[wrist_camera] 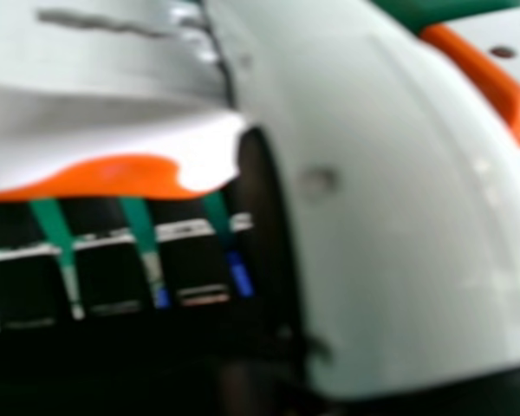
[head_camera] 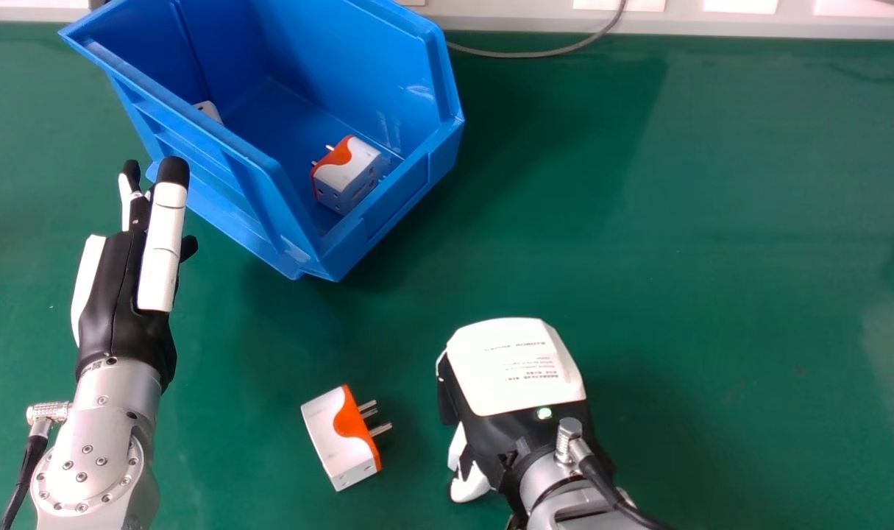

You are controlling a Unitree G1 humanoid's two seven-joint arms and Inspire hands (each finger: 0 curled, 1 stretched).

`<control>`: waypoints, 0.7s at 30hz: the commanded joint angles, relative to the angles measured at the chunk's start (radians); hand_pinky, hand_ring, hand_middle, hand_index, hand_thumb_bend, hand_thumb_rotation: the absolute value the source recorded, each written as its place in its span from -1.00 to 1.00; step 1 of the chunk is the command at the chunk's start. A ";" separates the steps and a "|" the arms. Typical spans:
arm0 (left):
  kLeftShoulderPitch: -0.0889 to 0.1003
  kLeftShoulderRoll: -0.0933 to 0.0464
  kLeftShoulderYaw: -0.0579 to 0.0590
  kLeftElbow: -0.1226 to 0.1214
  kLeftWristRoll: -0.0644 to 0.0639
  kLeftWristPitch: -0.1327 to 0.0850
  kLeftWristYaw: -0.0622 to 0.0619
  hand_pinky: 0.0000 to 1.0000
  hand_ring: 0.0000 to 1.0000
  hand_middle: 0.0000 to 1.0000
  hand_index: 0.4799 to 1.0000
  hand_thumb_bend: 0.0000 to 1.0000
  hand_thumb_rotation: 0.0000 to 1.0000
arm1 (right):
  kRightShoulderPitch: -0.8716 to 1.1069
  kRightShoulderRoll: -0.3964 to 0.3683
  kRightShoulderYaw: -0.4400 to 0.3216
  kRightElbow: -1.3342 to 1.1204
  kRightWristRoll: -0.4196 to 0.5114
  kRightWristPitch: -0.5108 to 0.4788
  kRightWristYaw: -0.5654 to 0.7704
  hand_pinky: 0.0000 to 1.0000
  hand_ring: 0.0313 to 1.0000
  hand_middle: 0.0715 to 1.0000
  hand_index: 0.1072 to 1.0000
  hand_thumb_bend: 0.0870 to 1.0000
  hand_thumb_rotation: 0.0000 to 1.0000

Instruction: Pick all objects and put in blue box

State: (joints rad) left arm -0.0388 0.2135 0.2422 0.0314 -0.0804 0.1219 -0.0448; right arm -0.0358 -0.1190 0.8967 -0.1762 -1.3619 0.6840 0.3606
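- Right hand (head_camera: 516, 375): back up, toward the counter's near side and right of the loose adapter. The right hand view shows its fingers bent in under one side of the held adapter (wrist_camera: 113, 178), thumb against the other, so it is pinching it.
- Held adapter: white and orange, between the fingers and thumb of the right hand. I cannot tell which way its prongs point.
- Loose adapter (head_camera: 332, 442): white and orange, lying on the counter (head_camera: 675, 258) toward the near side, between the two arms and apart from both. Its metal prongs point right, toward the right hand.
- Box (head_camera: 329, 51): blue, open at the top, at the counter's far edge in the left part of the head view. It sits askew, one corner turned toward the near side.
- Boxed adapter (head_camera: 343, 173): white and orange, on the floor of the box by that near corner, prongs toward the box's left wall.
- White thing (head_camera: 209, 111): in the box, just behind the left wall and mostly hidden by it; too little shows to name it.
- Left hand (head_camera: 119, 287): just beside the box's left wall, fingers straight and pointing toward the far edge, holding nothing.
- Grey cable (head_camera: 520, 54): curves over the counter's far edge, right of the box.
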 commanded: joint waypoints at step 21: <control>-0.006 0.011 0.011 -0.036 -0.003 -0.019 0.004 0.85 0.94 0.99 1.00 0.49 1.00 | 0.081 0.212 0.069 -0.358 0.122 0.018 -0.178 -0.63 -0.23 -0.15 -0.13 -0.06 -1.00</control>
State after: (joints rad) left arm -0.0387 0.2135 0.2423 0.0311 -0.0802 0.1220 -0.0421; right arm -0.0658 -0.1188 0.8735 -0.4166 -1.2449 0.6930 0.2374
